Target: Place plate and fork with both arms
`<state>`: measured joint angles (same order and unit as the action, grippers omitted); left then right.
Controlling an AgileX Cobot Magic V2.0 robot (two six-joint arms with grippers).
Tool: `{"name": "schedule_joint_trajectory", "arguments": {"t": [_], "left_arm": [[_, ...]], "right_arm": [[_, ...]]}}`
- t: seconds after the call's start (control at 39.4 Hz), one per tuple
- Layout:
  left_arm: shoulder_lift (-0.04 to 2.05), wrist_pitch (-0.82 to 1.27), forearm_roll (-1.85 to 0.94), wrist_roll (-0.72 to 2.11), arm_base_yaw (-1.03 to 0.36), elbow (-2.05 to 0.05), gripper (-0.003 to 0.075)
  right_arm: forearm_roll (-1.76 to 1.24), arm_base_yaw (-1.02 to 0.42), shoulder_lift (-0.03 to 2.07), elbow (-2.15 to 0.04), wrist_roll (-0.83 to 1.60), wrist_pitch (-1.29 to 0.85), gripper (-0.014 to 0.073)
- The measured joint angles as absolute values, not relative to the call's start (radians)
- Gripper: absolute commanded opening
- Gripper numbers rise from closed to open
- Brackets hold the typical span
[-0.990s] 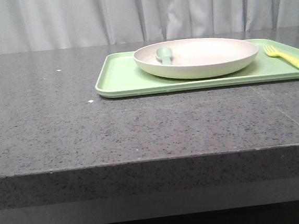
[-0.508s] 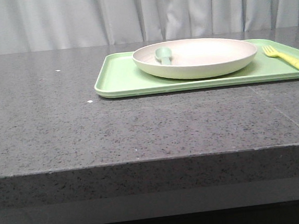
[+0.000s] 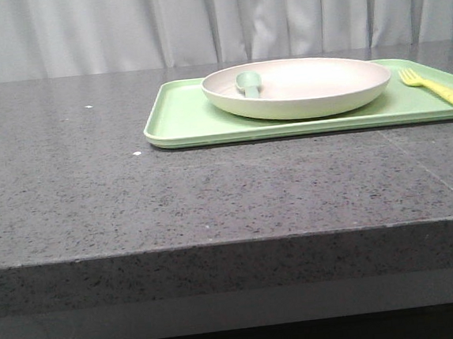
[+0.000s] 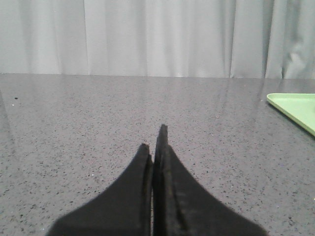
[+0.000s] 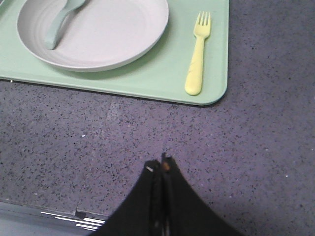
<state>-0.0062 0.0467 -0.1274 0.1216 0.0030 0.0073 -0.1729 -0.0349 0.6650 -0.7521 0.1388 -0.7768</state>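
Left claw [image 4: 155,140] and right claw [image 5: 160,166]: each pressed together, empty, above bare desk [image 3: 134,201]. Plate [image 3: 299,88], holding a green spoon [image 3: 247,83], sits on the tray [image 3: 178,118]; fork [image 3: 434,88] lies beside it. Arrangement unchanged from the earlier frame.

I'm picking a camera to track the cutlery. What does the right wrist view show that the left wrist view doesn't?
Only the right wrist view shows the plate with the spoon lying in it, the fork beside it on the tray, and the shut right gripper. Only the left wrist view shows the shut left gripper and the curtain behind. Both show the grey table; the left view catches only a corner of the tray.
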Motion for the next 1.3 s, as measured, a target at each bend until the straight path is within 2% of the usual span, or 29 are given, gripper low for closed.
{"name": "schedule_joint_trajectory", "arguments": {"t": [1.14,1.3], "left_arm": [[-0.006,0.041,-0.108,0.100,0.003,0.007,-0.0018],[-0.006,0.041,-0.108,0.100,0.003,0.007,-0.0018]], "right_arm": [[-0.173,-0.040,0.652,-0.748,0.139,-0.777,-0.0068],[-0.168,-0.044,0.571,-0.662,0.139,-0.686,-0.0068]]}}
